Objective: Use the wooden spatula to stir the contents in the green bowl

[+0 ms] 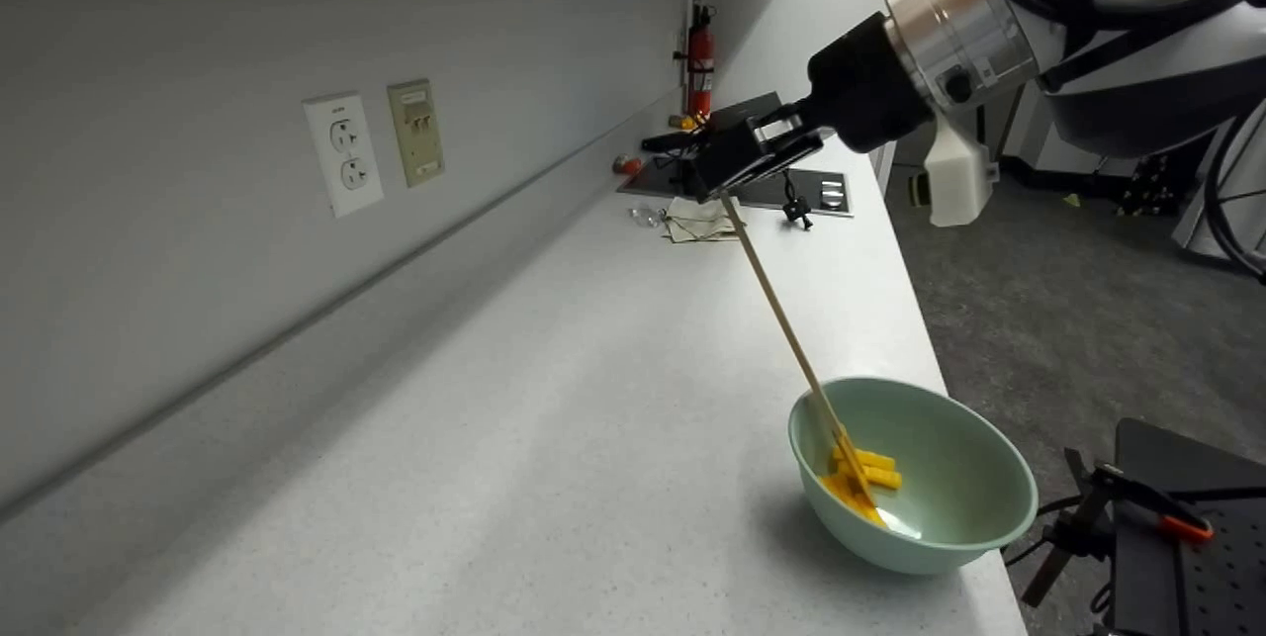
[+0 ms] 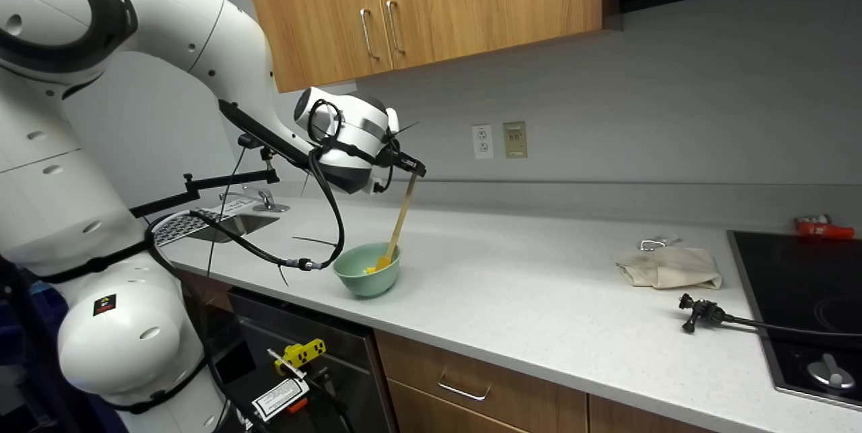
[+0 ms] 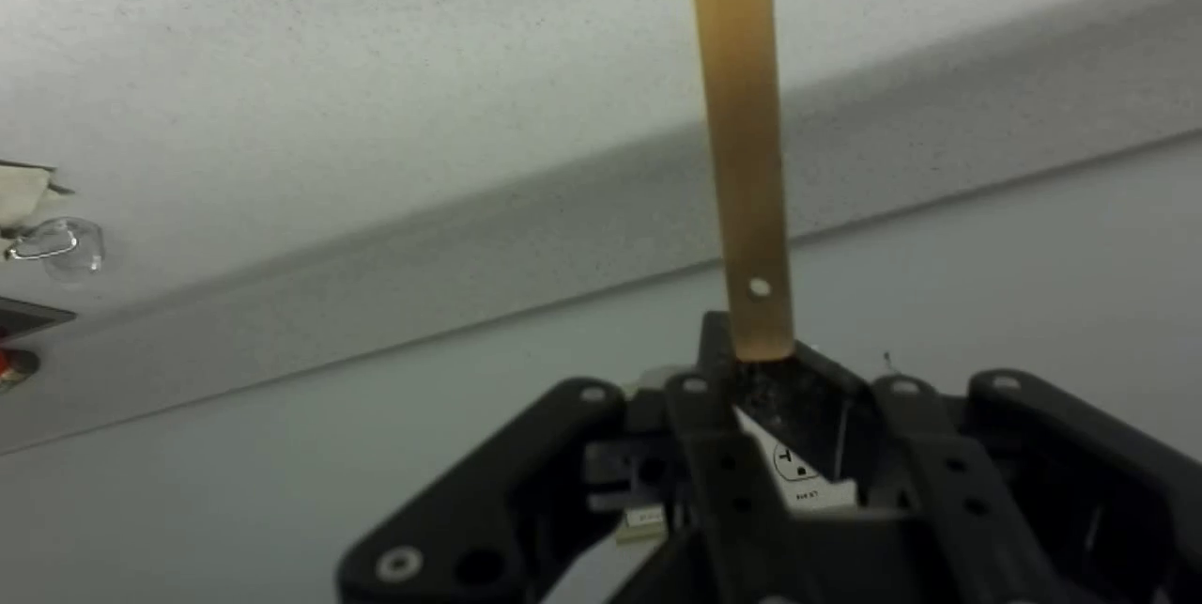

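The wooden spatula (image 1: 781, 315) is a long tan stick, tilted, with its lower end inside the green bowl (image 1: 964, 458). That end touches or lies against the contents (image 1: 880, 476), yellow pieces on the bowl's near-wall side. In an exterior view the spatula (image 2: 402, 217), the bowl (image 2: 367, 283) and a bit of the yellow contents (image 2: 371, 270) also show. My gripper (image 1: 712, 181) is shut on the spatula's top end, well above the bowl; it shows too in an exterior view (image 2: 419, 169). In the wrist view the spatula's holed end (image 3: 745, 116) sits between the fingertips (image 3: 765, 364); bowl and contents are out of view.
The bowl stands near the counter's (image 2: 512, 285) front edge. A wall with outlets (image 2: 483, 141) runs behind. A folded cloth (image 2: 670, 268), a black clamp with cable (image 2: 704, 312) and a black cooktop (image 2: 815, 298) lie farther along. Cabinets (image 2: 431, 9) hang above; a sink (image 2: 236, 225) is behind the arm.
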{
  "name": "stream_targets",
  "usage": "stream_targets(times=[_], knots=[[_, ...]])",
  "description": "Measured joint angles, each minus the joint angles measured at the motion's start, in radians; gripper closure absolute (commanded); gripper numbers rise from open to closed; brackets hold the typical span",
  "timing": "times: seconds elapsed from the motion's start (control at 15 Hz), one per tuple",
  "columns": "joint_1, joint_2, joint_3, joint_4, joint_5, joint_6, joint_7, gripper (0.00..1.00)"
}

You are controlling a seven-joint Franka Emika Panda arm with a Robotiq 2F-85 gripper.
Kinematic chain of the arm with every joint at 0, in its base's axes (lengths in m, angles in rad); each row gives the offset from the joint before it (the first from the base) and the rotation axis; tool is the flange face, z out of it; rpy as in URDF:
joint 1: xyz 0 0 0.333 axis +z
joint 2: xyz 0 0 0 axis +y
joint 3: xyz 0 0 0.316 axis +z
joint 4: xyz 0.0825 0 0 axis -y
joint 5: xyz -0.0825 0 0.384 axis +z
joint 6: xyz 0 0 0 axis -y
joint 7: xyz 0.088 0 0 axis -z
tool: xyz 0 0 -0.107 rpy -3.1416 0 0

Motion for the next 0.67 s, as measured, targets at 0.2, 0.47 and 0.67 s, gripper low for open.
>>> stream_targets(times=[0.2,0.47,0.67], knots=[[-0.001,-0.001,-0.002,-0.001,0.0,0.004,0.0,0.98],[-0.004,-0.001,-0.017,-0.008,0.0,0.005,0.0,0.98],[-0.004,-0.012,-0.015,-0.009,-0.015,0.004,0.004,0.98]])
